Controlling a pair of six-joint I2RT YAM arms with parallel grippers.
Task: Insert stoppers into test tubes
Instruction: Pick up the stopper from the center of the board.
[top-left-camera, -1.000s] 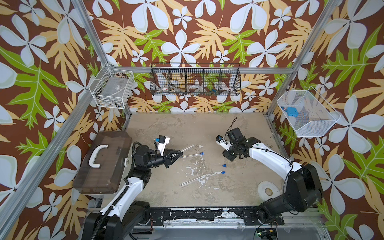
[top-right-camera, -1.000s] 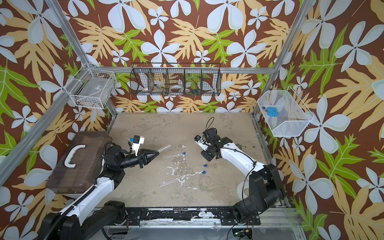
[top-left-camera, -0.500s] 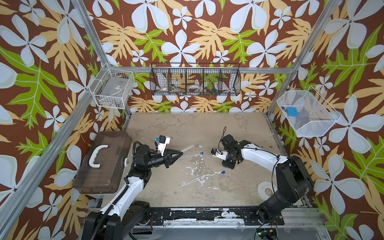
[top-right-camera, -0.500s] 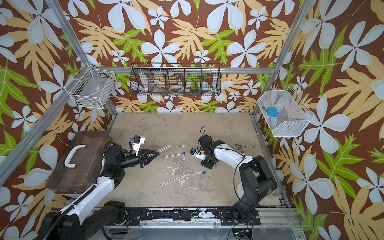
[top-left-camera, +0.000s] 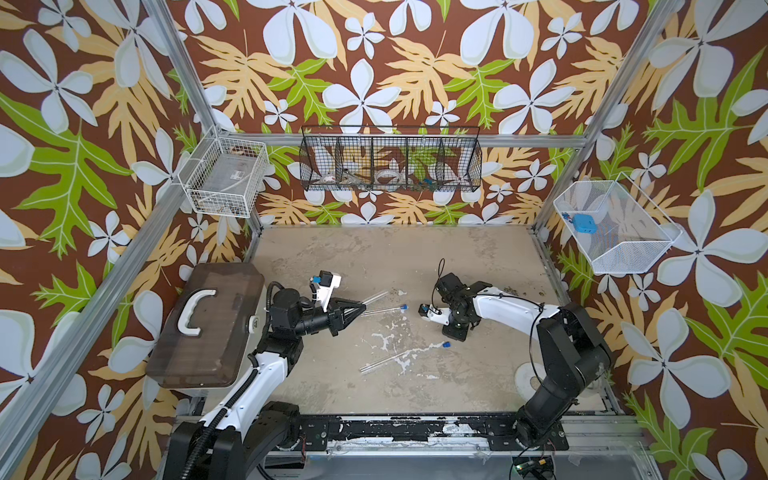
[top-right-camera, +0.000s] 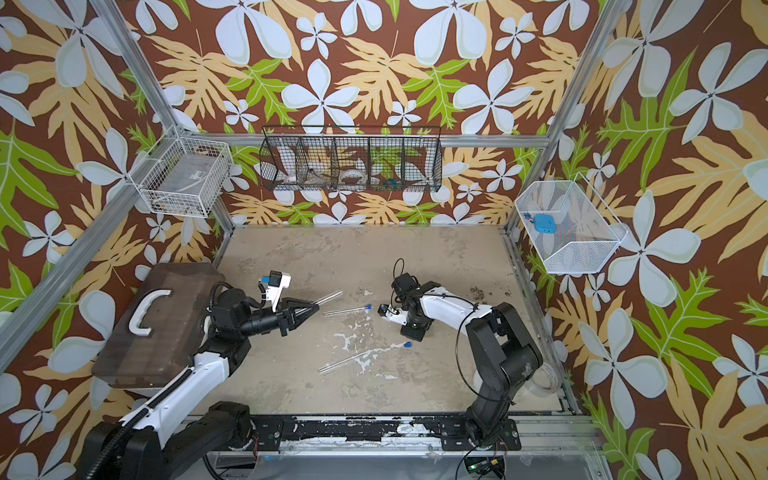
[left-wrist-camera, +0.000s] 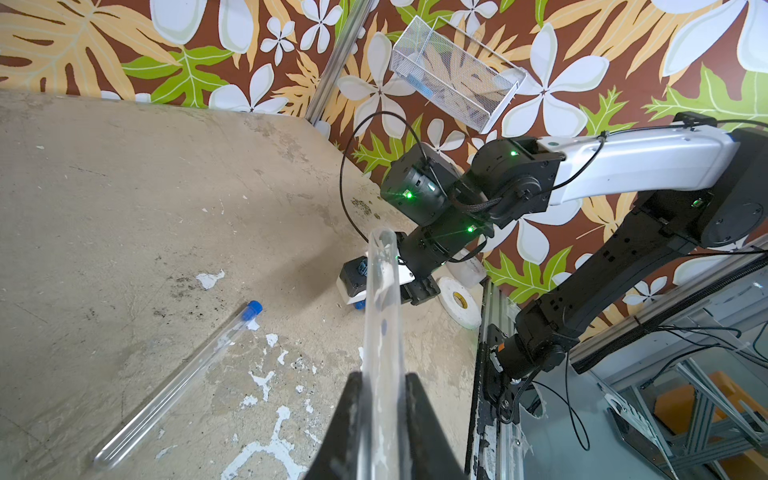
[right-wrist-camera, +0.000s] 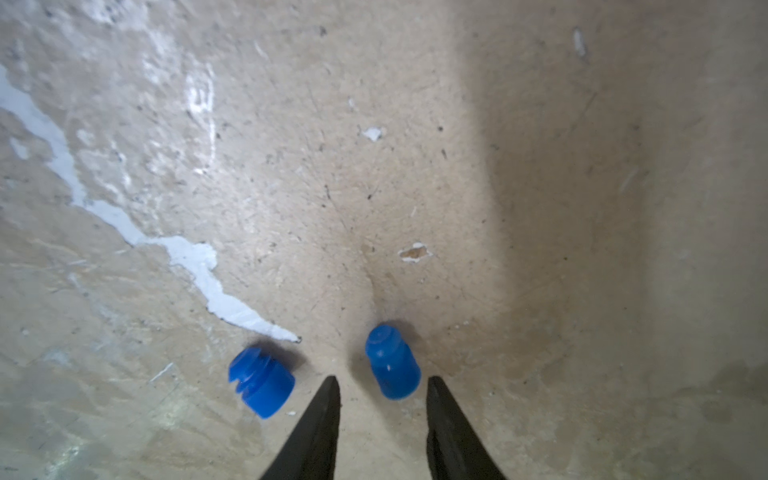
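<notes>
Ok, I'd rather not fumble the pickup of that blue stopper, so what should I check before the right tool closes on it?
1. Left tool gripping the clear tube: ok.
2. That tube's mouth open, nothing plugged in: ok.
3. Right tool open and lined up on the stopper: ok.
4. Fingers touching it: not ok, gaps on both sides.
5. Other loose stopper outside the fingers: ok.
6. Fingers low enough to the table: cannot tell.
</notes>
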